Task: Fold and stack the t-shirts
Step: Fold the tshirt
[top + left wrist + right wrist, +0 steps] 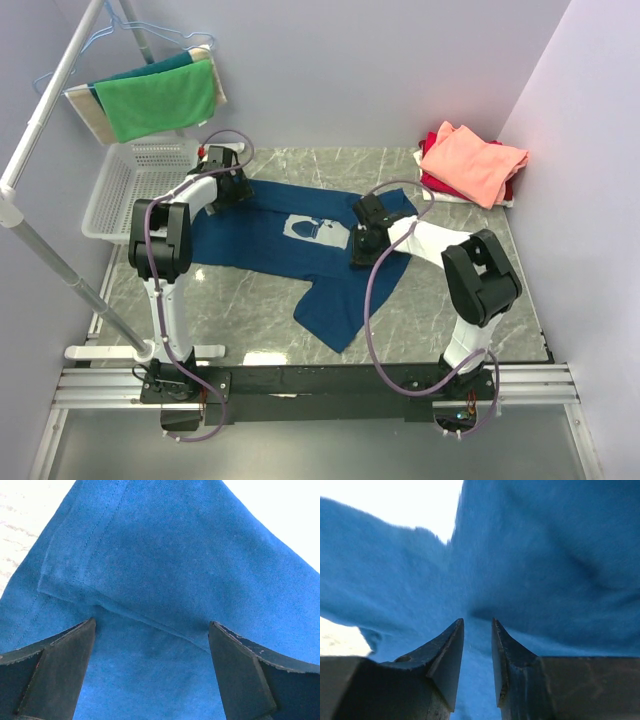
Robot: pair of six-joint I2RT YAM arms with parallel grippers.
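Observation:
A navy t-shirt (270,235) lies spread on the marble table, its pale chest print (310,228) facing up and one sleeve lying flat toward the front. My left gripper (236,192) hovers over the shirt's bottom end. In the left wrist view it (151,624) is wide open above a stitched hem (125,611). My right gripper (360,248) is down on the shirt's right side. In the right wrist view its jaws (477,621) stand a narrow gap apart with blue cloth (545,565) filling the gap; whether they pinch it does not show. Folded salmon (470,160) and red (432,182) t-shirts are stacked at the back right.
A white mesh basket (120,185) stands at the table's back left. Above it a green cloth (155,100) hangs from a hanger on a white rack (50,90). Lilac walls close in the back and right sides. Bare marble (250,325) shows in front of the shirt.

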